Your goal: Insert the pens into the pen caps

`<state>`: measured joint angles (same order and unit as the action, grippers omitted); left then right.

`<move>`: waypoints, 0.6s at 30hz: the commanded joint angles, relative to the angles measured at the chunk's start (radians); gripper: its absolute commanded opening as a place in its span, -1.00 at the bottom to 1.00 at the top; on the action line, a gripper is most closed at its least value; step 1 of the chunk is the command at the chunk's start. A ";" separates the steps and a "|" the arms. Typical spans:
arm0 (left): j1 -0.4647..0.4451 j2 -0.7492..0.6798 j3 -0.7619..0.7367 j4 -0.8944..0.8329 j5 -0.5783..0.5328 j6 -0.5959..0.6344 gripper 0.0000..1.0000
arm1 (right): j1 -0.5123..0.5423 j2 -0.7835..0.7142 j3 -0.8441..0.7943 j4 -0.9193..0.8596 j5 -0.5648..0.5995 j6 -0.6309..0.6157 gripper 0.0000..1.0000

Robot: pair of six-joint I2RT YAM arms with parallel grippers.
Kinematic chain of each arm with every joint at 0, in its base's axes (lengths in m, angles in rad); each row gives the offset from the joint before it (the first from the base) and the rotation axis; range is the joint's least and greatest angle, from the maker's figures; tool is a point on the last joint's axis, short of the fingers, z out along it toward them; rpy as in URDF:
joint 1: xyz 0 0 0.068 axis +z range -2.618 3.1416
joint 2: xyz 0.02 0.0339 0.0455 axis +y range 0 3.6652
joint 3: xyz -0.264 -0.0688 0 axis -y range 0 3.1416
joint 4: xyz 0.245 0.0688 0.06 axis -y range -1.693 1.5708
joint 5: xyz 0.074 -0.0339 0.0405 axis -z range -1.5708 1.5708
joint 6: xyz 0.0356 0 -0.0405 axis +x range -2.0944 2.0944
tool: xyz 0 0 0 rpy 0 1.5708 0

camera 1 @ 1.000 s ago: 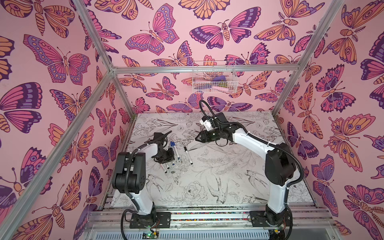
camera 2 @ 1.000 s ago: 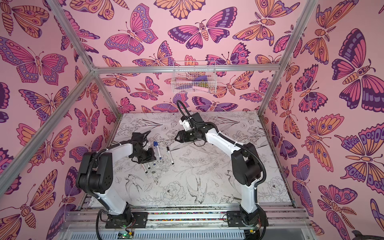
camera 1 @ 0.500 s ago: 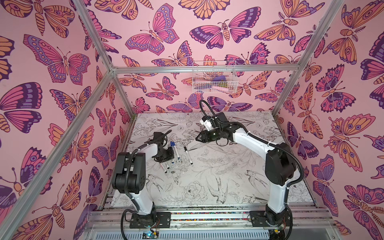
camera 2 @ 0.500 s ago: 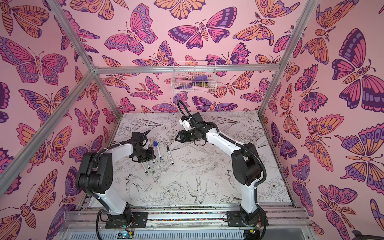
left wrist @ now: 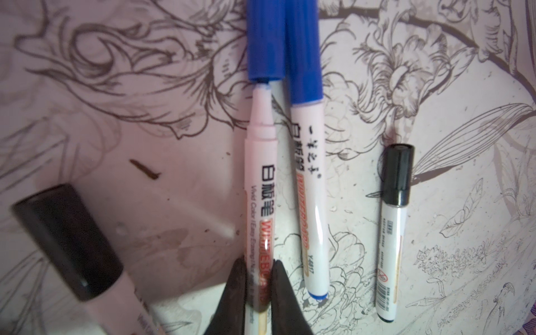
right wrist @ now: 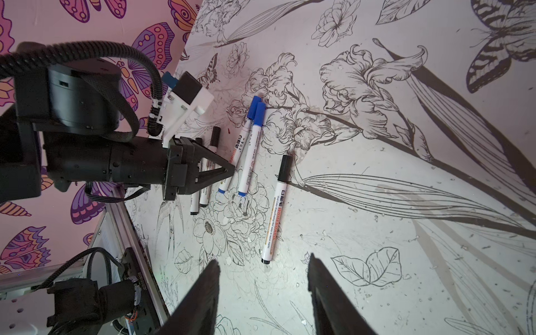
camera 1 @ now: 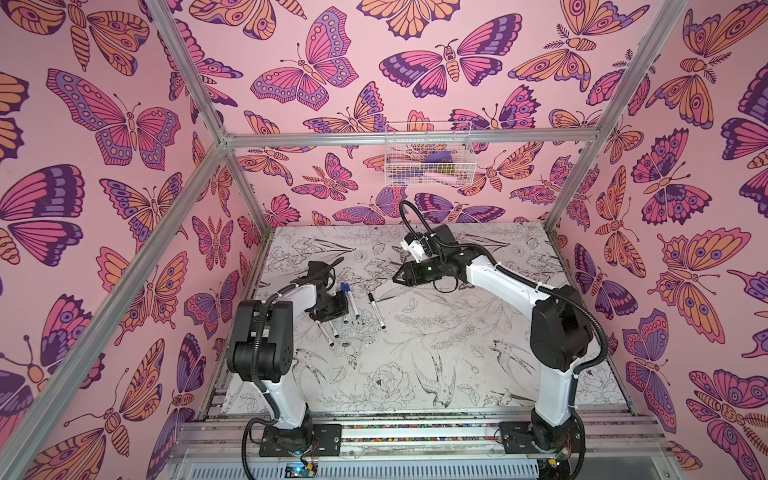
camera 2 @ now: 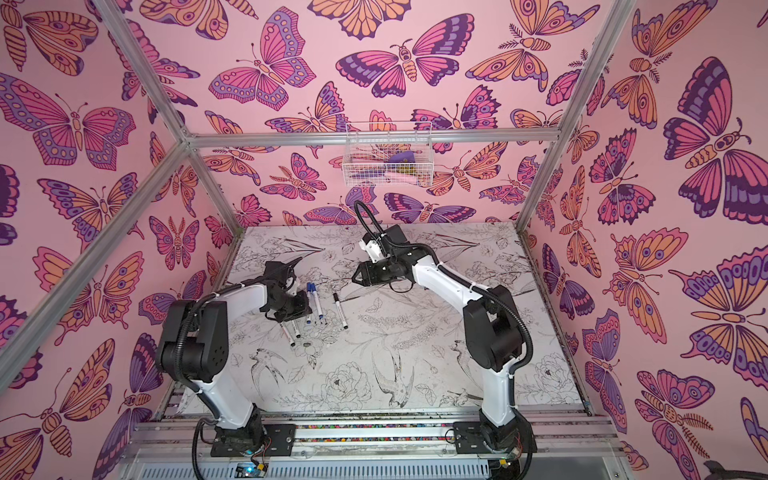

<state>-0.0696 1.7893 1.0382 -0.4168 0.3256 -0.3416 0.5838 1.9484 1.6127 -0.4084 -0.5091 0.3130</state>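
Observation:
My left gripper [left wrist: 258, 265] is shut on the barrel of a white pen [left wrist: 259, 203]. The pen's blue tip sits right at the mouth of a blue pen cap [left wrist: 265, 40], and its tapered neck is bare. Beside it lie a blue-capped pen [left wrist: 309, 174] and a black-capped pen [left wrist: 391, 232]. A blurred black-capped pen [left wrist: 66, 240] lies on the other side. In both top views the left gripper [camera 1: 332, 305] [camera 2: 297, 307] is low over the pen cluster [camera 1: 349, 301]. My right gripper [right wrist: 262, 261] [camera 1: 397, 277] hangs open and empty above the mat, apart from the pens.
The pens lie on a flower-printed mat [camera 1: 457, 340] at centre left. A white wire basket [camera 1: 428, 153] hangs on the back wall. Aluminium frame posts [camera 1: 582, 158] and butterfly walls enclose the table. Two more pens [right wrist: 197, 203] lie under the left gripper [right wrist: 232, 169].

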 commanded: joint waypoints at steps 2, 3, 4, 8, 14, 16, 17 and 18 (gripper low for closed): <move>0.004 0.030 0.020 -0.003 -0.001 -0.001 -1.00 | -0.006 -0.031 -0.002 -0.017 0.005 -0.020 0.02; 0.004 0.031 0.023 -0.003 -0.004 -0.002 -1.00 | -0.007 -0.029 -0.002 -0.018 0.004 -0.022 0.02; 0.005 0.037 0.026 -0.004 -0.007 -0.002 -1.00 | -0.006 -0.031 -0.002 -0.019 0.004 -0.024 0.02; 0.005 0.056 0.042 -0.004 -0.012 -0.009 -1.00 | -0.007 -0.039 -0.011 -0.023 0.015 -0.027 0.02; 0.007 0.079 0.066 -0.004 -0.025 -0.024 -1.00 | -0.010 -0.053 -0.025 -0.024 0.023 -0.028 0.01; 0.005 0.085 0.074 -0.006 -0.030 -0.023 -1.00 | -0.011 -0.057 -0.029 -0.024 0.026 -0.032 0.01; 0.005 0.087 0.077 -0.007 -0.038 -0.024 -1.00 | -0.010 -0.059 -0.031 -0.024 0.029 -0.032 0.01; 0.005 0.089 0.078 -0.007 -0.047 -0.023 -1.00 | -0.010 -0.061 -0.033 -0.024 0.028 -0.032 0.01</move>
<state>-0.0696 1.8477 1.1107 -0.4149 0.3202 -0.3569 0.5819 1.9316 1.5856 -0.4168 -0.4904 0.3088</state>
